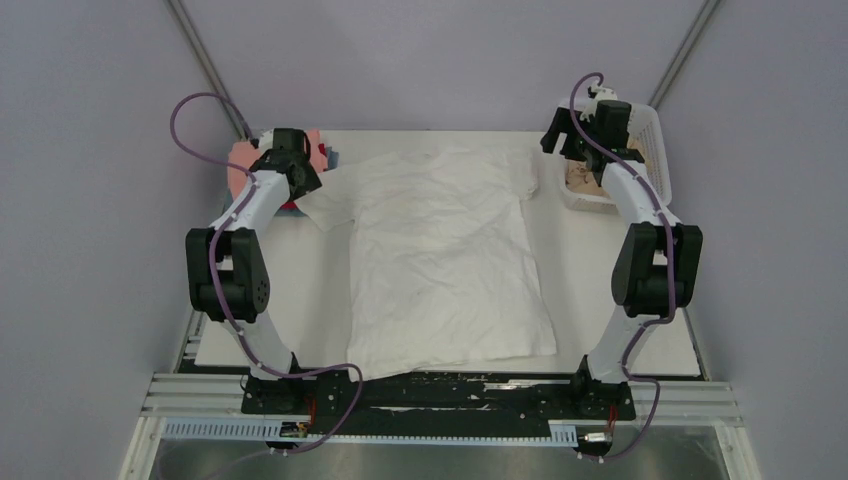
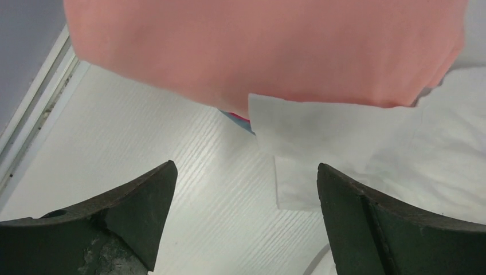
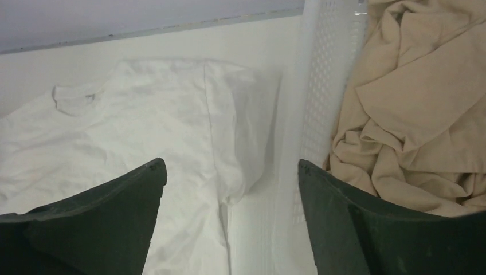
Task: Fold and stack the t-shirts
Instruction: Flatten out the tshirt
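Note:
A large wrinkled white t-shirt (image 1: pixel 445 260) lies spread flat in the middle of the table, collar at the far edge. My left gripper (image 1: pixel 305 185) is open and empty, well above the table beside the shirt's left sleeve (image 2: pixel 298 137). A folded salmon-pink t-shirt (image 2: pixel 263 46) lies just beyond it on a small stack (image 1: pixel 240 160); red and blue edges (image 2: pixel 236 117) show under it. My right gripper (image 1: pixel 562 140) is open and empty above the shirt's right sleeve (image 3: pixel 240 132), next to the basket wall. A crumpled beige-tan t-shirt (image 3: pixel 412 109) lies in the basket.
The white plastic lattice basket (image 1: pixel 655 150) stands at the table's far right corner; its wall (image 3: pixel 321 86) shows between my right fingers. Grey walls close in on all sides. The table's left edge rail (image 2: pixel 34 109) runs near my left gripper.

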